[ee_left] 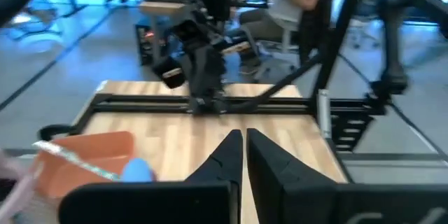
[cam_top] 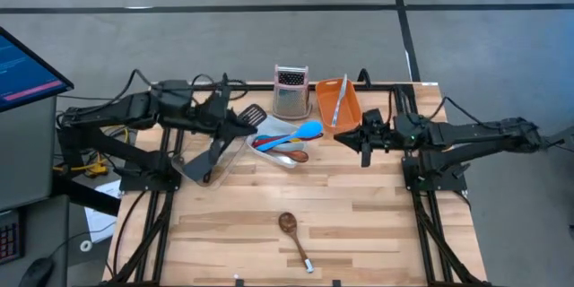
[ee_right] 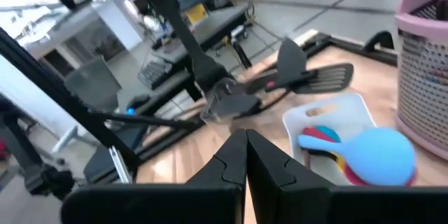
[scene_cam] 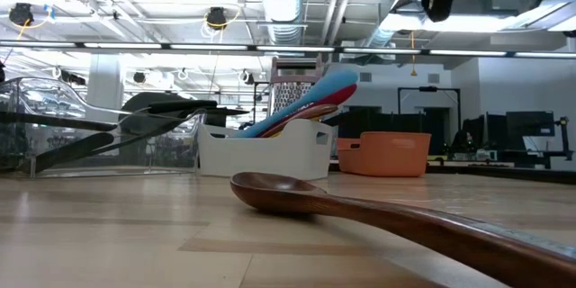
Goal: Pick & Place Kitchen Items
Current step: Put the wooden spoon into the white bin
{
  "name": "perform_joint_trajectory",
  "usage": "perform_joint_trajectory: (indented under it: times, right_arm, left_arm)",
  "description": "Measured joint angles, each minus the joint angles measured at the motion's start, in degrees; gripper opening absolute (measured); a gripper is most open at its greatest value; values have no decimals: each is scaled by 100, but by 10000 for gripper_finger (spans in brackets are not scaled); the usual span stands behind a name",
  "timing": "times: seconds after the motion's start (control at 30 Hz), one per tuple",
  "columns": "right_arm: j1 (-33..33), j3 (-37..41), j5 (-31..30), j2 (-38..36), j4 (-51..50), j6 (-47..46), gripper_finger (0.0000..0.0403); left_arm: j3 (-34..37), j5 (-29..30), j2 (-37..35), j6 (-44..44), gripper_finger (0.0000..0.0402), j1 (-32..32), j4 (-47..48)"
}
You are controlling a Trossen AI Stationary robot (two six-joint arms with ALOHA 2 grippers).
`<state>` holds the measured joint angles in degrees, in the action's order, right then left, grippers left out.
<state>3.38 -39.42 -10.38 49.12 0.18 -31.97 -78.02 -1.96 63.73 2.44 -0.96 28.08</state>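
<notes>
Both grippers hover shut and empty above the table. My left gripper (cam_top: 247, 128) (ee_left: 243, 145) is over the gap between a clear tub (cam_top: 202, 163) and a white tub (cam_top: 269, 152). Black spatulas and a slotted turner (cam_top: 254, 115) (ee_right: 329, 77) lie in the clear tub, heads sticking out over its rim. A blue spoon (cam_top: 308, 129) (ee_right: 381, 154) and red-handled tools lean in the white tub. My right gripper (cam_top: 341, 136) (ee_right: 246, 145) hangs to the right of the white tub. A wooden spoon (cam_top: 294, 236) (scene_cam: 360, 211) lies flat near the table's front edge.
A steel grater with a pink top (cam_top: 291, 91) stands at the back, with an orange tub (cam_top: 350, 99) holding a pale slim tool (cam_top: 339, 100) to its right. People sit in the room beyond the table. Bare wood lies around the wooden spoon.
</notes>
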Motion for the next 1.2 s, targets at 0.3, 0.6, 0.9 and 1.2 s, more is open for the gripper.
perform_joint_trajectory:
  times: [0.3,0.6,0.9,1.2]
  right_arm:
    - [1754,-635,-2216,728,194,-63,0]
    - [2403,-1863,-2591,2232,-88,-216,0]
    - [2845,-2878,-2590,3268,-1848,-1990,0]
    - [3594,-2898,-2544,4027,-1971,-3723,0]
  left_arm:
    - [0,25,2,-2,2,-780,181]
    - [261,153,-14,136,2,-1416,432]
    - [1465,153,-110,595,1,-2404,-774]
    - [2983,356,-112,1086,2,-2833,-3380]
